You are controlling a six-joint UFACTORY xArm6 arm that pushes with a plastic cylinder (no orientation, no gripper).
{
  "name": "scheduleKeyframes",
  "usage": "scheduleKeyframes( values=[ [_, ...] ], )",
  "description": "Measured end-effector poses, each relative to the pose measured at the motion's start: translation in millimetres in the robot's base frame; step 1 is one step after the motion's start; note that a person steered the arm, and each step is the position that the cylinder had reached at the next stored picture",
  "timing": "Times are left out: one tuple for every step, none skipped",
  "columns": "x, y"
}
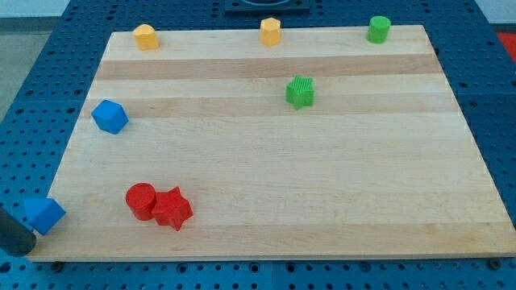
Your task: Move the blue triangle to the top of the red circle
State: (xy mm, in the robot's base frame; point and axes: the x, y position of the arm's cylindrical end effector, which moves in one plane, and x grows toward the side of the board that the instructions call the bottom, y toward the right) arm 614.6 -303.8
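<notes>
Blue triangle (43,214) is sitting at the wooden board's (322,185) bottom-left corner, well left of the red circle (141,200), which is touching a red star (172,209). My tip (31,242) is resting just beside the triangle's lower left; whether they touch, I cannot tell. A blue hexagon (110,117) is lying higher up the left edge. No pincer is showing, so I cannot tell its state.

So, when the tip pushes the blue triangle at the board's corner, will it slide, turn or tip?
The blue triangle looks squat and rigid, so it probably slides rather than tips. Its angled sides may make it turn under an off-centre push. It sits at the board's bottom-left edge, so it could slip off. My tip seems just left of it.
</notes>
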Motion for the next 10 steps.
scheduleKeyframes(
  values=[
    [-3,-1],
    [-17,0],
    [-38,0],
    [-43,-1],
    [-46,-1],
    [-65,39],
    [-90,83],
    [-106,97],
    [-106,99],
    [-120,125]
  ],
)
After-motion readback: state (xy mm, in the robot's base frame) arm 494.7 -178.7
